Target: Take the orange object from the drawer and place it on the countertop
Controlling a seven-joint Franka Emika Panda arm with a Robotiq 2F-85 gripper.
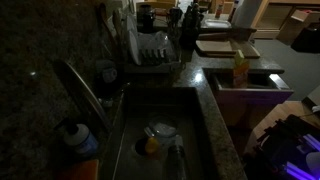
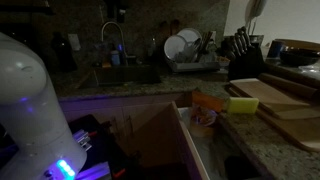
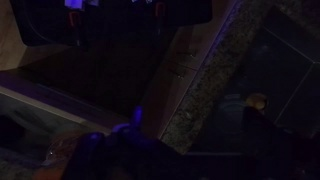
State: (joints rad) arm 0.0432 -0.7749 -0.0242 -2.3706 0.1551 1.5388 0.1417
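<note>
Orange object at the open drawer, arm standing off in a dark kitchen.

The orange object (image 2: 205, 112) stands at the inner end of the open drawer (image 2: 185, 140), tight against the edge of the granite bench (image 2: 265, 160). Whether it rests inside the drawer or already on the bench, I cannot tell. The drawer is out far enough, I judge, to allow a reach from above. The white arm (image 2: 30, 110) is well apart from it. The jaws are faint in the dark wrist view, but they are fully open.
</note>
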